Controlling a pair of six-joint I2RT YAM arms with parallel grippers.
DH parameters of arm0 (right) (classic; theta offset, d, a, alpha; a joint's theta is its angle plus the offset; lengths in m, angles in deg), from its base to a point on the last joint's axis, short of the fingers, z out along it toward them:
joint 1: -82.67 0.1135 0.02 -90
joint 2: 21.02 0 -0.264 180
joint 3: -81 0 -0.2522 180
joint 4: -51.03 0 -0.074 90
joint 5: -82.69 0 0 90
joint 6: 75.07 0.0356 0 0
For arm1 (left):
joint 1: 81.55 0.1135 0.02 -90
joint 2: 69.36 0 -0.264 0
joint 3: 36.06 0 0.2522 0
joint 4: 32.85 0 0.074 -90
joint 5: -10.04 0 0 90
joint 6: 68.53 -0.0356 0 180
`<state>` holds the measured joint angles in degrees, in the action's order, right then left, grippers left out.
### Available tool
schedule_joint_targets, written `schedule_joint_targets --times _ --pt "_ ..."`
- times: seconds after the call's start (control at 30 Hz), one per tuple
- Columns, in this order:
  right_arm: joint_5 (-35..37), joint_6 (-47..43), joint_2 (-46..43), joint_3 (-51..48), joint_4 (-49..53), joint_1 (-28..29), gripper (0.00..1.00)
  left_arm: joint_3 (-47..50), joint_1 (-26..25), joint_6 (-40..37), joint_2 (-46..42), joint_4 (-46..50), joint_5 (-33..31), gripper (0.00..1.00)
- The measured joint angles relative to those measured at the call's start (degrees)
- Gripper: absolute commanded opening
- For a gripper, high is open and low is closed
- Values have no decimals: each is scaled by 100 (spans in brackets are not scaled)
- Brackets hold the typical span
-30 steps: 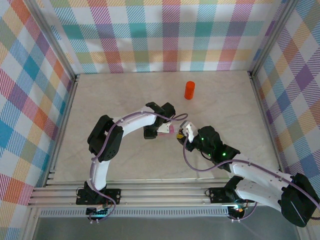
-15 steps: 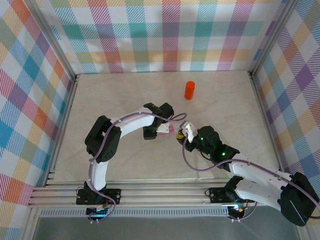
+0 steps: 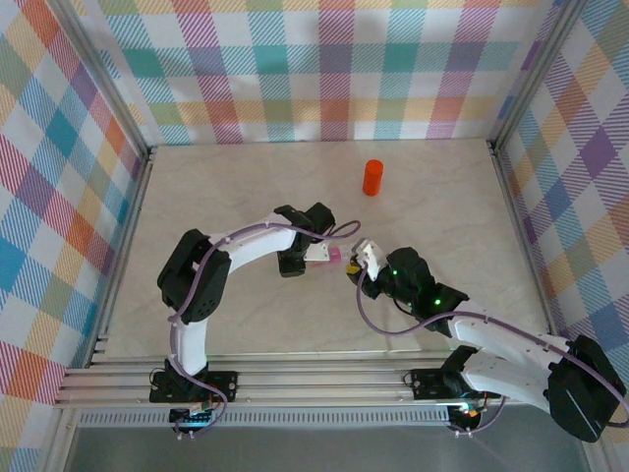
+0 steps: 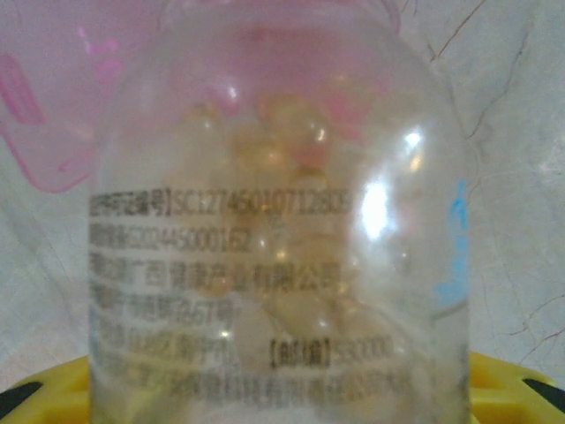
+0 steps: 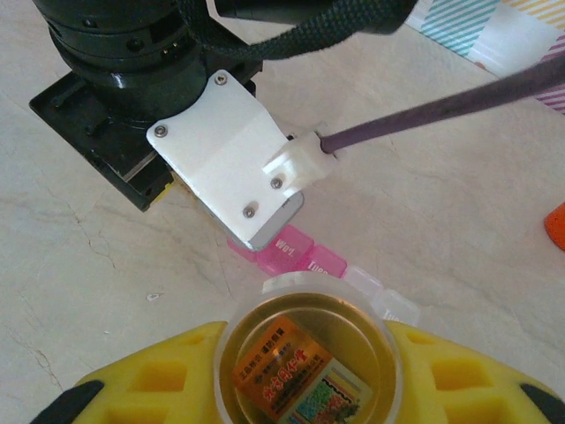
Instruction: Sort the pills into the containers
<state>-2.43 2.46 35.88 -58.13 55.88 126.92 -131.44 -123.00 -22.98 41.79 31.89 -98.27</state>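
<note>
My left gripper is shut on a clear pill bottle with printed text. Yellowish pills lie inside it. The bottle lies tipped, its mouth towards the pink pill box on the table. The same pill box, with Wed and Tue cells and clear lids, lies under the left wrist. That pink box sits between both grippers. My right gripper is shut on a round translucent lid with a coloured label, just near the box. In the top view the right gripper hovers right of the box.
An orange bottle stands upright further back, apart from both arms; its edge shows at the right. The left arm's black wrist and white plate hang close above the box. Checked walls enclose the marble table.
The left arm's elbow has swung left and its gripper with the bottle has shifted slightly back and left. The right gripper has barely moved.
</note>
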Motion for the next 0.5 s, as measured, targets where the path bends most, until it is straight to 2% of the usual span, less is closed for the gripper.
schedule_joint_targets --times 0.5 --pt "0 2 2 0 -2 0 31 168 83 4 -304 -55 131 0"
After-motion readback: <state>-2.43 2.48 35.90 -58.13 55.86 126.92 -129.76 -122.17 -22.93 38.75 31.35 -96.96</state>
